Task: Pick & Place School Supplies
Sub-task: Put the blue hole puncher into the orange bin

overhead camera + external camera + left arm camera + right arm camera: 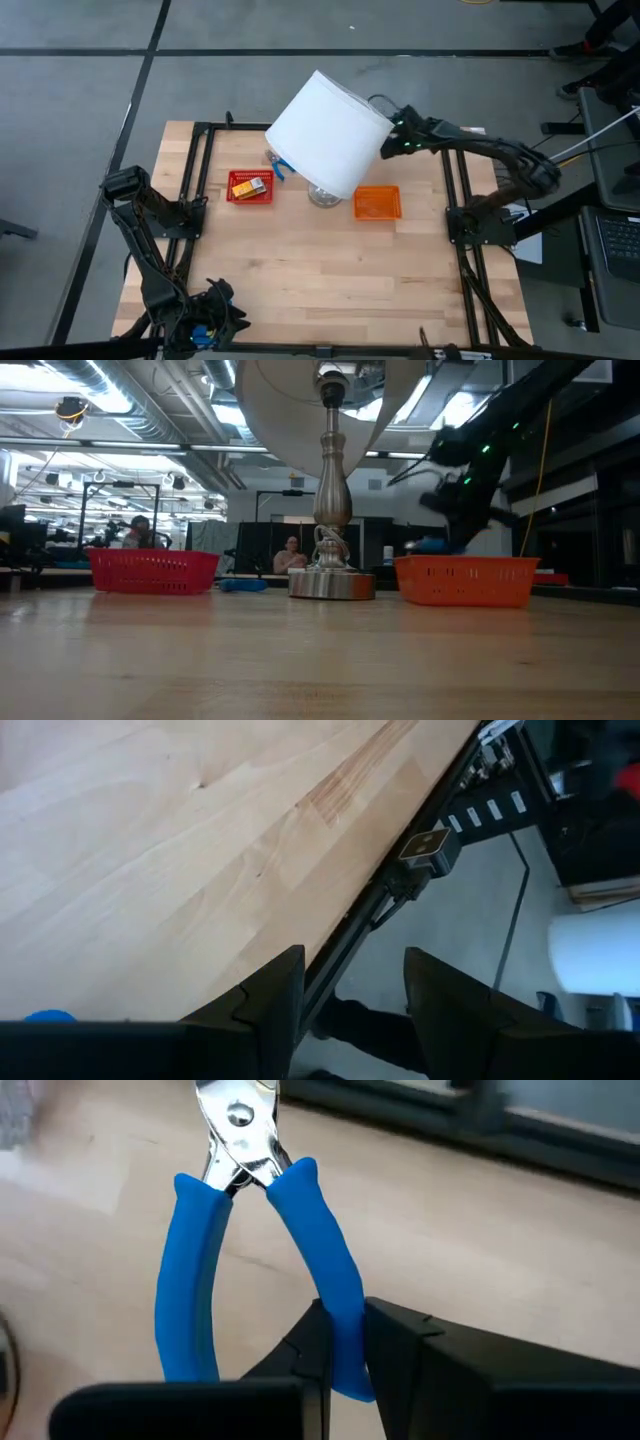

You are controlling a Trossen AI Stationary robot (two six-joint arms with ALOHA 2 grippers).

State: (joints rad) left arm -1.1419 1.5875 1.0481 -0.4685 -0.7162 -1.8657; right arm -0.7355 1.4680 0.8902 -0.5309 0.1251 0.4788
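A pair of small pliers with blue handles [190, 1280] and a metal head [238, 1125] is in my right gripper [345, 1350], which is shut on it. That gripper [397, 135] is at the table's far right, just beyond the white lampshade [328, 132] and above the orange basket [377, 202]. A yellow-orange packet [248, 186] lies in the red basket [250, 187]. My left gripper [350, 1010] hangs open over the table's near left edge, with nothing between its fingers. My right gripper pinches one blue handle of the pliers [342, 1315] between its two fingers, near that handle's free end. The other handle stays free beside it, spread apart. The metal head points away from the fingers, down toward the table top.
The lamp's metal base [330, 582] stands mid-table between the two baskets, and its tilted shade hides part of the far side. A blue thing [283, 170] lies by the red basket. Bare wood lies toward the near edge. People sit in the room beyond.
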